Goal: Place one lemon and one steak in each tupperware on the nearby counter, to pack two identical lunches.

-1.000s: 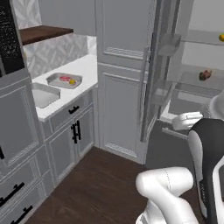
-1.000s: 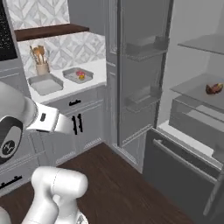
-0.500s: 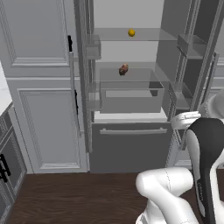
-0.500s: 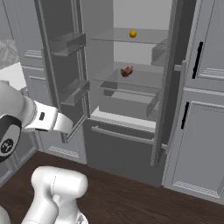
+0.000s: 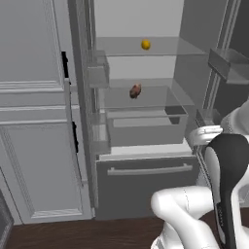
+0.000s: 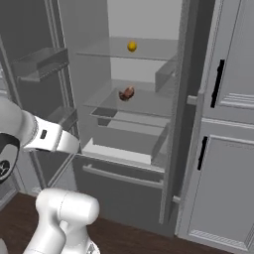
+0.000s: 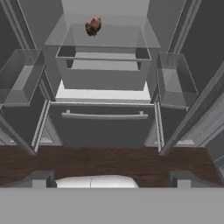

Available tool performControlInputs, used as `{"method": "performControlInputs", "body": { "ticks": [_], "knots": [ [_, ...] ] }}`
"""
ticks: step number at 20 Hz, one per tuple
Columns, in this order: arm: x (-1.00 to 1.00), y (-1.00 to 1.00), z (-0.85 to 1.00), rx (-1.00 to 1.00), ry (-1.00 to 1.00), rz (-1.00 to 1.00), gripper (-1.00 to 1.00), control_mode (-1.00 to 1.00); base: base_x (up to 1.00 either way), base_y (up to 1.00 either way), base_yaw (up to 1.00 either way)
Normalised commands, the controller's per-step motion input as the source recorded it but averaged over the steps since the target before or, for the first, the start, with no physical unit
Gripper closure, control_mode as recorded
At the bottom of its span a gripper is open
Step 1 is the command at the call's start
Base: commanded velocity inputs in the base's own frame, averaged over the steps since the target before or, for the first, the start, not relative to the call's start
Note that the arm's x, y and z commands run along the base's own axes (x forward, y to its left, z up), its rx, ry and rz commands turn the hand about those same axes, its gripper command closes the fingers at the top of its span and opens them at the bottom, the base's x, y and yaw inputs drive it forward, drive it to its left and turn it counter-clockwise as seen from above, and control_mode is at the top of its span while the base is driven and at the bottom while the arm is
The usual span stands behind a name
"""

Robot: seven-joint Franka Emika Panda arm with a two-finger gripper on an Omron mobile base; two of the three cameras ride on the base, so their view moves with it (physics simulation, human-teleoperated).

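Yellow lemon (image 5: 145,44) on the upper glass shelf (image 5: 165,48) of the open fridge, small and round, toward the back and well apart from everything else; same lemon at the top of the right base view, again on the upper shelf. One shelf down, a reddish-brown steak (image 5: 135,90) lying on the middle glass shelf (image 5: 155,97), lower than the lemon and a little to its left in the left base view; in the hand view the same steak sits near the top, on clear glass. Directly beneath the steak's shelf, a clear crisper drawer (image 5: 146,127), pushed in, with a white ledge under its front edge. Below that, the grey freezer drawer (image 5: 146,187) shut, a long pale bar handle (image 5: 149,170) across its front. Both fridge doors swung wide, each carrying clear door bins (image 7: 173,83); bins on either side of the compartment in the hand view. Left of the fridge, tall grey panelled cabinets (image 5: 34,121) with black bar handles; in the right base view more such cabinets to the fridge's right. Dark wood floor (image 7: 109,162) running up to the fridge's foot. Hand (image 7: 112,178) low and well back from the fridge, facing into it, its two dark fingertips (image 7: 38,179) set far apart with nothing between them, gripping nothing. White arm with its dark joint rising at the lower right of the left base view, short of the freezer drawer.
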Motion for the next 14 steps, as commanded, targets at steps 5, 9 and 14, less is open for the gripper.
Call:
{"method": "performControlInputs", "body": {
  "ticks": [5,9,14],
  "knots": [
    [0.00,0.00,0.00,0.00,0.00,0.00,-1.00,1.00,0.87,0.14,-0.11],
    [0.00,0.00,0.00,0.00,0.00,0.00,-1.00,1.00,0.68,0.00,-0.03],
    [0.00,0.00,0.00,0.00,0.00,0.00,-1.00,1.00,0.61,0.25,-0.07]
  ]
}}
